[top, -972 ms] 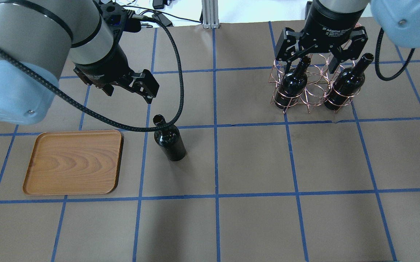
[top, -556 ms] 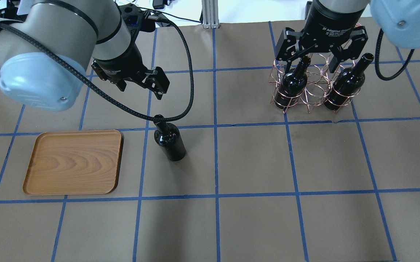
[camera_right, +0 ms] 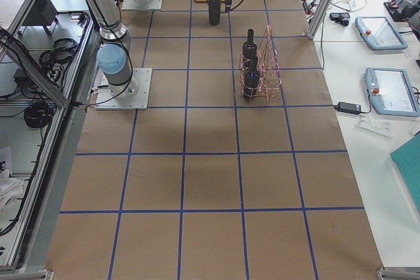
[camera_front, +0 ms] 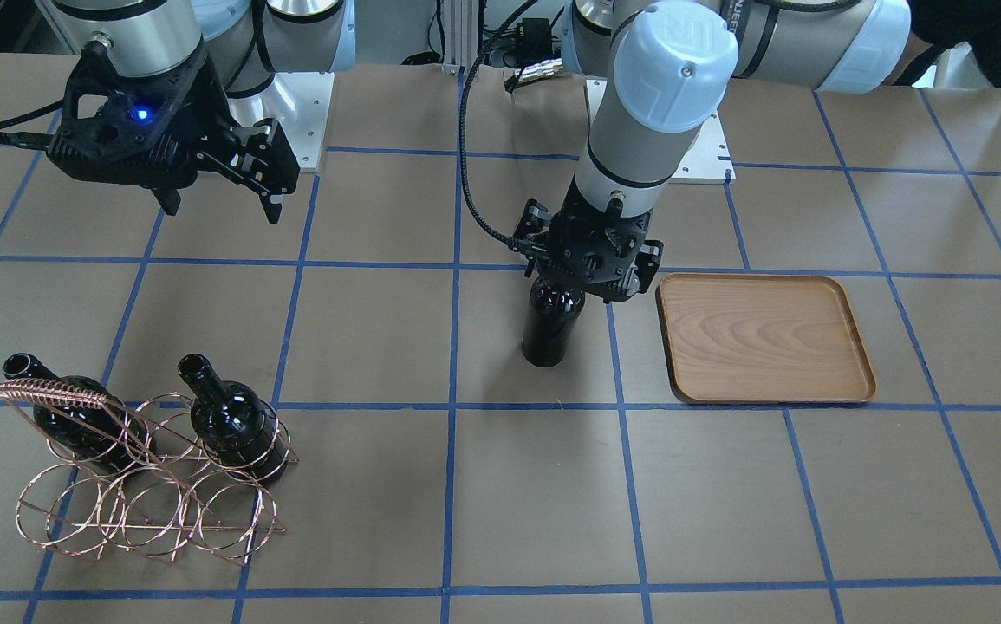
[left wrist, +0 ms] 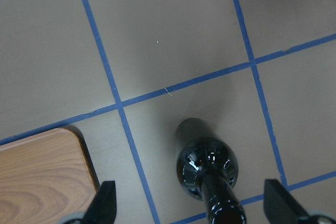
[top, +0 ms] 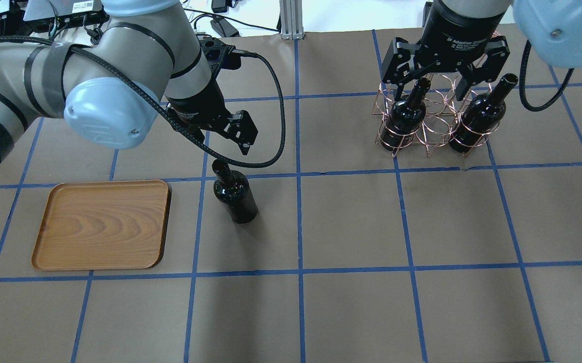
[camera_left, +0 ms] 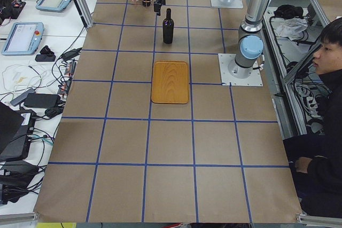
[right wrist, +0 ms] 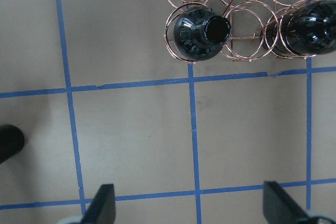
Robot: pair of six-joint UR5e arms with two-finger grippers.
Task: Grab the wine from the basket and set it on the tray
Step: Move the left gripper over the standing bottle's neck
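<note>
One wine bottle (top: 235,194) is standing outside the basket (camera_front: 153,520), neck below the open jaws of the left gripper (top: 220,137), not yet on the tray (top: 102,224) beside them, while the right gripper (top: 431,88) is hanging open too

On the desk (top: 351,227), a wine bottle (top: 235,196) stands upright just right of the tray (top: 102,224), the left tool (top: 222,143) above its neck. Well apart to the right, the basket (top: 434,136) holds a second bottle (top: 404,117) and a third bottle (top: 474,126).
</note>
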